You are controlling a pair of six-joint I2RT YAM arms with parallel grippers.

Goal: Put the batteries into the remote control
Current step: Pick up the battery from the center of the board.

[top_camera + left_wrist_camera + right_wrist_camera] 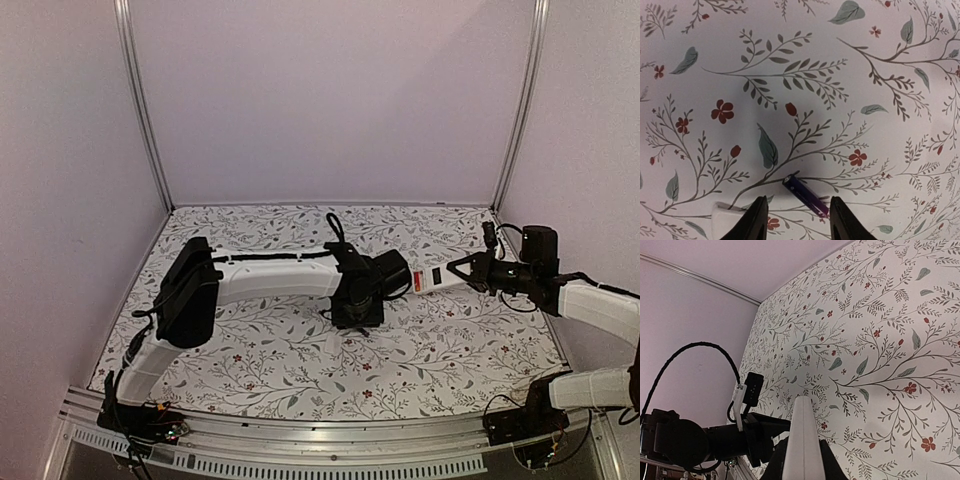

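Observation:
One of the batteries (805, 196), a thin dark purple cylinder, lies slanted on the floral table cover. My left gripper (798, 199) hangs right over it, open, one finger on each side and neither touching it; in the top view this gripper (357, 318) points down at mid-table. The remote control (433, 277), white with a small red label, is held above the table in my right gripper (457, 272), which is shut on its right end. In the right wrist view the remote control (802, 435) shows edge-on as a white wedge between the fingers (781, 455).
A small flat white piece (726, 215) lies on the cover just left of my left finger. The left arm's wrist and cable (700, 437) sit close beside the remote's free end. Metal posts (140, 105) and walls ring the table.

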